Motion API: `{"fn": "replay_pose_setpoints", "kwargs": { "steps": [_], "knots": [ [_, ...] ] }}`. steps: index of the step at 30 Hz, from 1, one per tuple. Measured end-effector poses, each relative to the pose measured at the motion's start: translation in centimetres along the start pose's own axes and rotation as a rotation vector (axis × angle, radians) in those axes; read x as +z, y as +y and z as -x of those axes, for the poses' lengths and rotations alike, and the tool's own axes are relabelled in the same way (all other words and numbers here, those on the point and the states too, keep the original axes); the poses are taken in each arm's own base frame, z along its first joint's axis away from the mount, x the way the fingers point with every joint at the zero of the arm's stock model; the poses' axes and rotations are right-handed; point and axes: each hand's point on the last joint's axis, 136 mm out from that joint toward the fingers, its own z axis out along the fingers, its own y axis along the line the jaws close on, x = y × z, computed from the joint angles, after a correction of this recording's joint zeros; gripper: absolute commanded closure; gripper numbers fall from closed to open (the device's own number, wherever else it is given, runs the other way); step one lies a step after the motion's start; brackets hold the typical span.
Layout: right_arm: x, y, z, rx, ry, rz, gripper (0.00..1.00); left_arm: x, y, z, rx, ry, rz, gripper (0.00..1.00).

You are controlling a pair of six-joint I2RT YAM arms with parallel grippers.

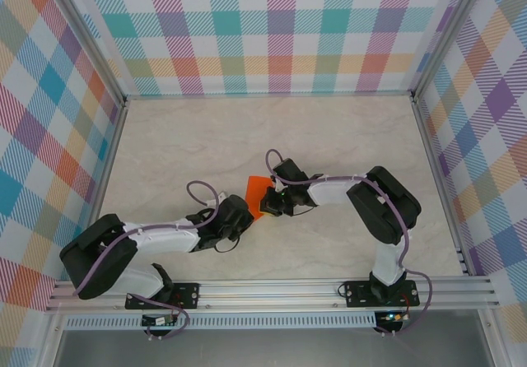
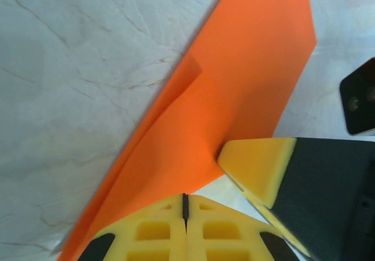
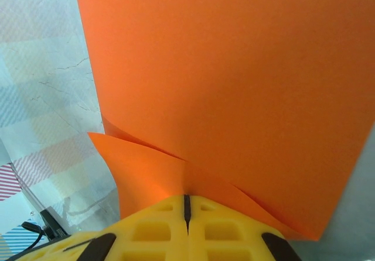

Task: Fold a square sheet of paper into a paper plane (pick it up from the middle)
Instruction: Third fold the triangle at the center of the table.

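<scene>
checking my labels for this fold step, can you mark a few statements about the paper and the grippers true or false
1. The left gripper is shut on the orange paper. True.
2. The right gripper is open and clear of the paper. False: it is shut on the paper too.
3. The paper is a flat, uncreased square. False: it shows folded layers and a crease.
4. The two grippers meet close together over the table, with the paper between them. True.
</scene>
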Motion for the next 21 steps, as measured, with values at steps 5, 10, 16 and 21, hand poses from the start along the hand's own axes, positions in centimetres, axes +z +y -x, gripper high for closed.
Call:
{"fn": "replay_pose_setpoints", "kwargs": {
  "steps": [5, 10, 16, 21],
  "knots": [
    [0.0, 0.0, 0.0, 0.009, 0.000, 0.000, 0.95, 0.4, -0.4, 0.2, -0.044, -0.048, -0.017, 1.00],
    [0.0, 0.0, 0.0, 0.021, 0.000, 0.001, 0.95, 1.5, 0.4, -0.1, -0.067, -0.064, 0.008, 1.00],
    [0.0, 0.0, 0.0, 0.021, 0.000, 0.001, 0.95, 2.3, 0.4, -0.3, -0.073, -0.070, -0.001, 1.00],
    [0.0, 0.0, 0.0, 0.021, -0.001, 0.000, 0.95, 2.5, -0.4, -0.2, -0.087, -0.071, -0.037, 1.00]
  ]
}}
